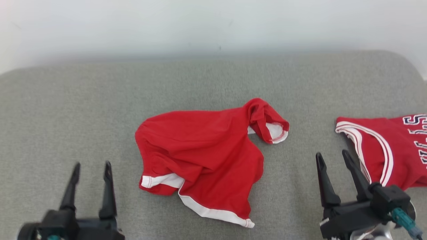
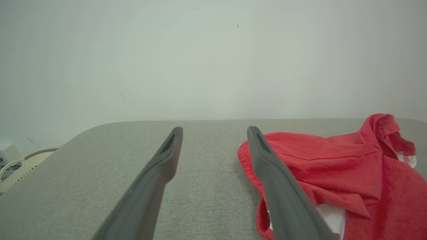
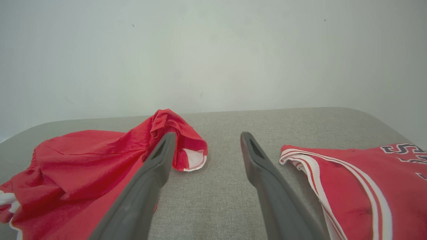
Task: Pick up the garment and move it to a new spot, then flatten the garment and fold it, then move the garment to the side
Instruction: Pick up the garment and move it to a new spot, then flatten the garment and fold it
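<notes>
Garment red with white trim, crumpled mid-frame on grey counter | left gripper lower left, I read it released, empty | right gripper lower right, spread, empty, beside red jersey

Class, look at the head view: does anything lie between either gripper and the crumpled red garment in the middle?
Nothing visible does. Bare grey cushion separates the left gripper and the right gripper from the crumpled garment. The red jersey lies off to the right, outside that path.
</notes>
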{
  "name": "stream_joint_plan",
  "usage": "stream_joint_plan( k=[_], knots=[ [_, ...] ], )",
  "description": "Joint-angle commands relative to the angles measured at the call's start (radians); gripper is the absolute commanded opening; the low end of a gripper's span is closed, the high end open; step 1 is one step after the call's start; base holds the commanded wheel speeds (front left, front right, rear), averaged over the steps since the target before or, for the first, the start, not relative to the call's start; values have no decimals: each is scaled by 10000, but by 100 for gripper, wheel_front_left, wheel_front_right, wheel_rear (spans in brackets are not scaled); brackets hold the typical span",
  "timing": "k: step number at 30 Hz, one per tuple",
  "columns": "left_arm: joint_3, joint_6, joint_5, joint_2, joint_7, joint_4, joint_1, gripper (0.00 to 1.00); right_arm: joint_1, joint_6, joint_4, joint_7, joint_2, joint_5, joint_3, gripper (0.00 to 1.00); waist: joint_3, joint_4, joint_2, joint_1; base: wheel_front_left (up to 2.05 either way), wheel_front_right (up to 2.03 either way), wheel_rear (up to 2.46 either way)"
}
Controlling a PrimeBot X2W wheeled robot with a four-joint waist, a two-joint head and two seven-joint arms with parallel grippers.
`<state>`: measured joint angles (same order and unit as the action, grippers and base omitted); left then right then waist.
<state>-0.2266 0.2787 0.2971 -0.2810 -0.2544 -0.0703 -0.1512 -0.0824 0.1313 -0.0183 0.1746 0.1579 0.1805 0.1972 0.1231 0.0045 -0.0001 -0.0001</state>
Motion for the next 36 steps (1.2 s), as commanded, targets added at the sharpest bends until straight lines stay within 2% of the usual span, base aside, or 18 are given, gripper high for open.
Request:
stream_joint_plan(
  k=[1,13,18,36],
  knots=[
    [-57,61,-152,-57,57,-72,231,100,186,-11,-44,-50,-12,-87,-40,100,-392,133,1,1,0,0,0],
    [-251,263,-87,-329,753,-497,1195,100,1444,-11,-766,-533,-293,-444,-414,100,-1047,-81,1,1,0,0,0],
    [-267,220,16,-386,928,-602,1355,100,1721,-11,-954,-640,-352,-520,-461,100,-1118,-127,1,1,0,0,0],
    [-459,269,-37,-455,1096,-637,1150,100,1616,-11,-1111,-719,-383,-396,-422,100,-976,-84,1,1,0,0,0]
  ],
)
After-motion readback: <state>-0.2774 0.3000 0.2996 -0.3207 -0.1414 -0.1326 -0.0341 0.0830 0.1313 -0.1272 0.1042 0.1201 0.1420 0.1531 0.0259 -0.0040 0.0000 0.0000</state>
